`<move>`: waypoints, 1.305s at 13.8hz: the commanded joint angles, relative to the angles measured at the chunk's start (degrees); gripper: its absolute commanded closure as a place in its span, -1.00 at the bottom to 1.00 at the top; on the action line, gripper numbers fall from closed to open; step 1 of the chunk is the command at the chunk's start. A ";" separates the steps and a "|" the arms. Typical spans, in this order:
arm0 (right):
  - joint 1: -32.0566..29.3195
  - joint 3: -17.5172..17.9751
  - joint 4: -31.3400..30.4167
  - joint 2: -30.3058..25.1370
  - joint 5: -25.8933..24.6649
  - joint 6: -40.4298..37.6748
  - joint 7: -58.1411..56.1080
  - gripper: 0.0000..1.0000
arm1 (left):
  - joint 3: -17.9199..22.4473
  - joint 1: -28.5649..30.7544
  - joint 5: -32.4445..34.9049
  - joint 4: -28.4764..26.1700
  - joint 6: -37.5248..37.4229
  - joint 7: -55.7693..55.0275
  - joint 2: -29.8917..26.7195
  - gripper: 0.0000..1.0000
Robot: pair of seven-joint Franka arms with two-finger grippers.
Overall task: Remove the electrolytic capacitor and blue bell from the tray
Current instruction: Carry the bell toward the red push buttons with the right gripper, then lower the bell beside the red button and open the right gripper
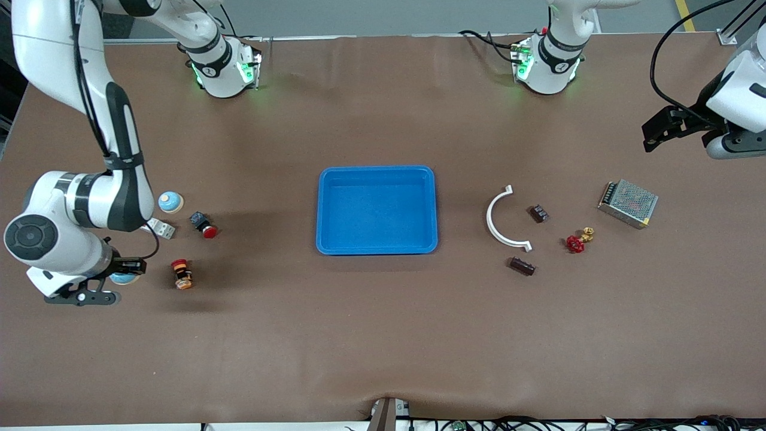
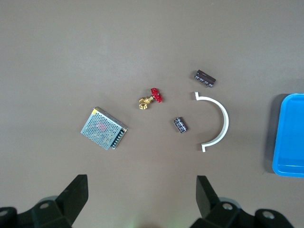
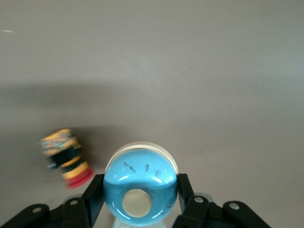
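**Bell in the right gripper, capacitors lying on the table**

Bell (image 1: 124, 278) is sitting between the right gripper's (image 1: 114, 281) fingers (image 3: 94, 190), pinched on both sides of its blue dome, at the right arm's end of the table; you are seeing it well above the surface, though the front view is hiding most of it under the wrist. Just beside it a yellow-and-red push button (image 1: 182, 274) is lying on its side. Farther from the front camera you are looking at a second blue bell (image 1: 170, 202), a small grey block (image 1: 161, 227) and a red-capped button (image 1: 203, 225).

In the middle the blue tray (image 1: 377, 173) is sitting with nothing in it.

Toward the left arm's end, a white curved bracket (image 1: 495, 221) is lying near the tray. One dark capacitor (image 1: 539, 213) is resting inside the bracket's open side, and another capacitor (image 1: 522, 266) is lying nearer the front camera, just beside the bracket's end. A red-handled brass valve (image 1: 578, 240) and a metal mesh power supply (image 1: 628, 203) are lying closer to the table's end.

The left gripper (image 1: 664, 127) is waiting in the air over that end of the table, its fingers (image 2: 76, 192) spread wide and holding nothing.
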 commanded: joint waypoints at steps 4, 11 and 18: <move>-2.54 1.38 -10.57 -0.14 2.99 13.78 -1.71 1.00 | 0.06 0.11 -1.19 -0.92 -0.43 -0.13 -1.41 -1.00; -2.45 2.61 -15.68 -0.67 8.28 15.90 -1.80 1.00 | 0.06 0.11 -1.19 -0.92 -0.43 -0.13 -1.41 -1.00; -3.94 3.40 -17.44 -1.37 11.86 16.96 -5.65 1.00 | 0.06 0.20 -1.19 -1.00 -0.61 -0.13 -1.50 -1.00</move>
